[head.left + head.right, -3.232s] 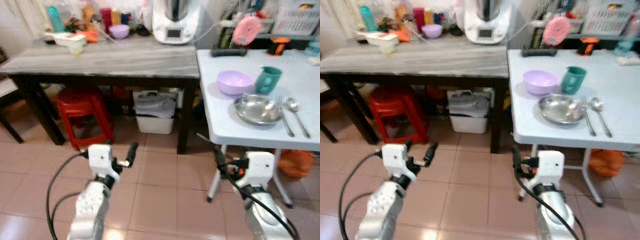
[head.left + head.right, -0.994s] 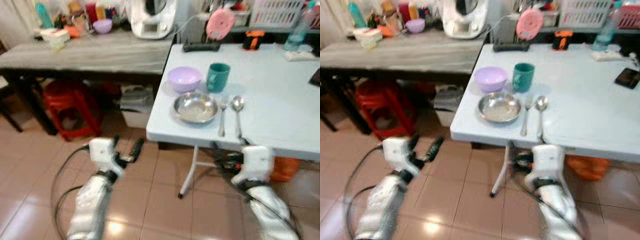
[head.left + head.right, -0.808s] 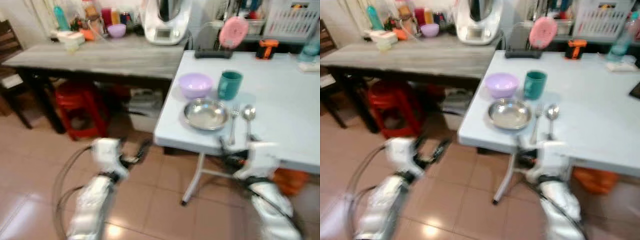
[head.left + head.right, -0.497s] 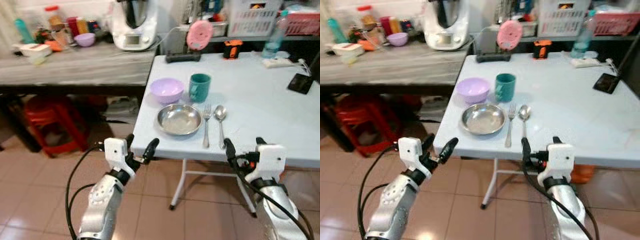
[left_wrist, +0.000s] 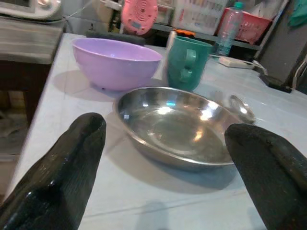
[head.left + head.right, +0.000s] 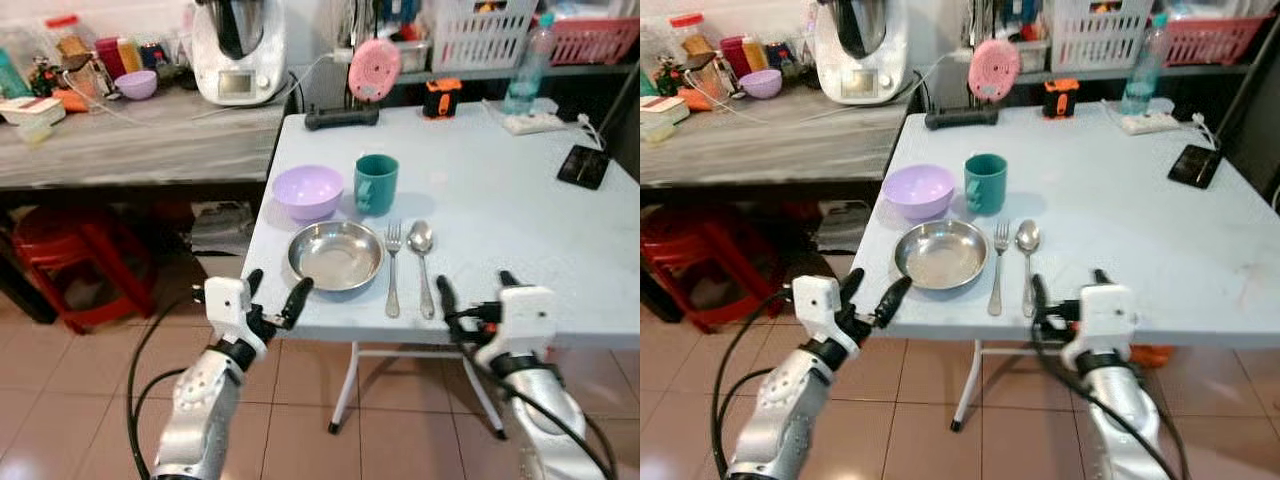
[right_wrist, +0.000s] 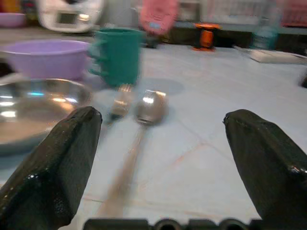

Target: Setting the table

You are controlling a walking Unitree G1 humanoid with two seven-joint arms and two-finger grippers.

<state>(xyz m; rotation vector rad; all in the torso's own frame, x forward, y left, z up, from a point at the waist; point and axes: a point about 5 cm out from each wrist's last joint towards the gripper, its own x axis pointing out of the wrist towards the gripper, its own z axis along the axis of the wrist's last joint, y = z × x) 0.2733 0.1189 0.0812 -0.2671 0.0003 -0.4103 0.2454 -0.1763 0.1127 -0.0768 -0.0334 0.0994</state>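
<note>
On the white folding table [image 6: 500, 215] a steel plate [image 6: 336, 255] lies near the front left corner. A purple bowl [image 6: 308, 191] and a teal mug [image 6: 376, 183] stand just behind it. A fork [image 6: 392, 265] and a spoon [image 6: 422, 250] lie side by side to its right. My left gripper [image 6: 275, 294] is open at the table's front edge, just in front of the plate [image 5: 177, 124], holding nothing. My right gripper [image 6: 476, 292] is open at the front edge too, facing the spoon [image 7: 148, 103] and fork [image 7: 122, 96], with nothing between its fingers.
A grey-topped side table [image 6: 130, 140] adjoins on the left, with a white appliance [image 6: 232, 50] and jars on it and a red stool [image 6: 70, 250] beneath. A pink disc [image 6: 374, 68], water bottle [image 6: 530, 60], basket [image 6: 480, 30] and black device [image 6: 583, 165] are at the white table's back and right.
The view has come closer to the white table and swung onto it. Both open grippers now sit at its front edge. The dishes and cutlery lie as before.
</note>
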